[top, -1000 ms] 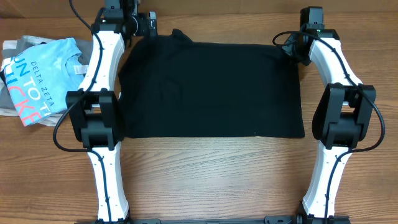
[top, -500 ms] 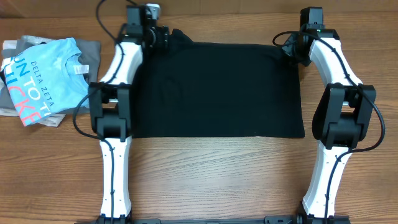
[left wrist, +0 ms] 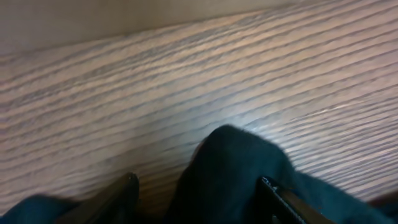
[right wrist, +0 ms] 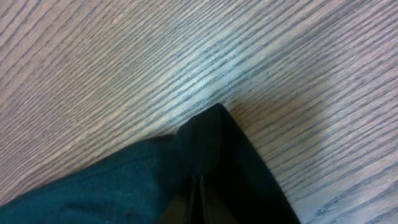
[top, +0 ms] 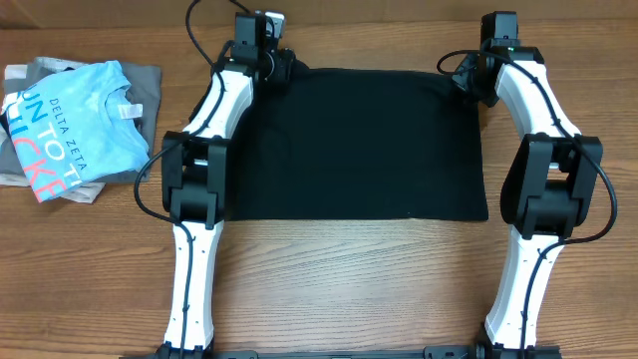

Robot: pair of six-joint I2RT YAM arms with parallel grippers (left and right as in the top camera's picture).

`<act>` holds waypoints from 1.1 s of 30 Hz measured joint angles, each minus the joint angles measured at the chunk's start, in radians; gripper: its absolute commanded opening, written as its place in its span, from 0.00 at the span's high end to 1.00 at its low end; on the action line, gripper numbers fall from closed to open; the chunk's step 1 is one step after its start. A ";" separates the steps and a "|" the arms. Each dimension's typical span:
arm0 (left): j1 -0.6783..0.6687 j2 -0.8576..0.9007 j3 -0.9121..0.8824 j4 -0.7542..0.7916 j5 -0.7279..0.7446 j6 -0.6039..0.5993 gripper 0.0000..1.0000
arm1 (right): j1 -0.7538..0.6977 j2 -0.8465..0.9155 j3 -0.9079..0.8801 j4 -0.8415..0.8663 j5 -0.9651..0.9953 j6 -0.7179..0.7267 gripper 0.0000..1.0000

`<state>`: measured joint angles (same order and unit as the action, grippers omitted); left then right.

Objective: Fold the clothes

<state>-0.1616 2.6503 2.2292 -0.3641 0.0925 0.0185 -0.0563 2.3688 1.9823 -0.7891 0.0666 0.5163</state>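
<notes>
left wrist view: blurred throughout; left gripper (left wrist: 198,194) fingers (left wrist: 118,199) and black t-shirt (left wrist: 230,165) cut by the lower edge. right wrist view: only a sliver of the right gripper (right wrist: 196,193) shows at the lower edge. overhead: grey shirt (top: 148,80) mostly hidden under the light-blue shirt (top: 75,120); fingertips hidden beneath the wrists (top: 261,28).

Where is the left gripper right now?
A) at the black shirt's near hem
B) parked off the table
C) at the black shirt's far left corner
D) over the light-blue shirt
C: overhead, the left gripper sits at the far left corner of the black T-shirt, and its wrist view shows its jaws open around a fabric bump.
</notes>
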 measured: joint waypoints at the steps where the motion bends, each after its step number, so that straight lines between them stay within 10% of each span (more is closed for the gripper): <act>1: 0.000 0.000 0.000 -0.008 -0.001 0.001 0.32 | 0.000 0.000 0.000 0.000 0.000 0.000 0.96; 6: 0.000 0.002 0.000 -0.023 -0.005 0.003 0.49 | 0.000 0.000 0.000 0.000 0.000 0.000 0.96; 10: 0.000 0.003 0.000 -0.025 -0.008 0.010 0.96 | 0.000 0.000 0.000 0.000 0.000 0.000 0.96; 26: 0.000 0.002 0.000 -0.008 -0.050 -0.019 0.82 | 0.000 0.000 0.000 0.000 -0.004 0.000 0.96; 33: 0.000 -0.031 0.000 -0.048 -0.069 -0.027 0.96 | 0.000 0.000 0.000 -0.007 -0.008 0.005 0.96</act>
<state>-0.1619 2.6194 2.2292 -0.4122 0.0238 -0.0086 -0.0566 2.3688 1.9823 -0.7959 0.0586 0.5209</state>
